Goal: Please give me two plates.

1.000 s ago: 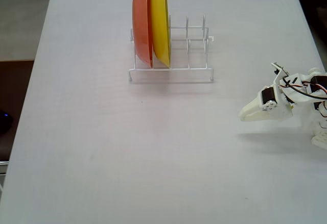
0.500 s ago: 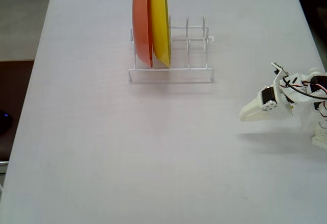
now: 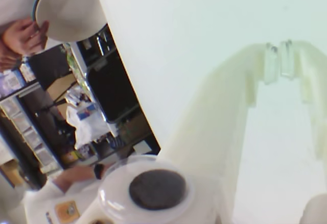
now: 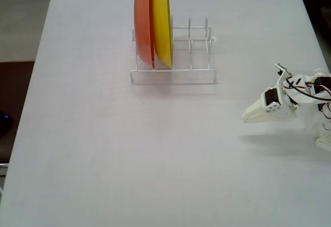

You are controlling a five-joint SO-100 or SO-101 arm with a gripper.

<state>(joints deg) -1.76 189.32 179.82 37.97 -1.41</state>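
In the wrist view a cream-white plate (image 3: 69, 7) is off the table at the top left, held by a person's hand (image 3: 23, 35). A thin bluish edge runs along its left side; I cannot tell whether that is the light blue plate. Neither plate shows in the fixed view. My gripper (image 3: 279, 48) is shut with its fingertips together and holds nothing. In the fixed view it (image 4: 248, 117) hangs low over the table (image 4: 103, 149) at the right, pointing left, far from the rack.
A white wire rack (image 4: 191, 56) stands at the back middle of the table. It holds an orange-red plate (image 4: 143, 23) and a yellow plate (image 4: 163, 20) upright in its left slots. A person's forearm (image 3: 76, 175) and room clutter lie beyond the table edge.
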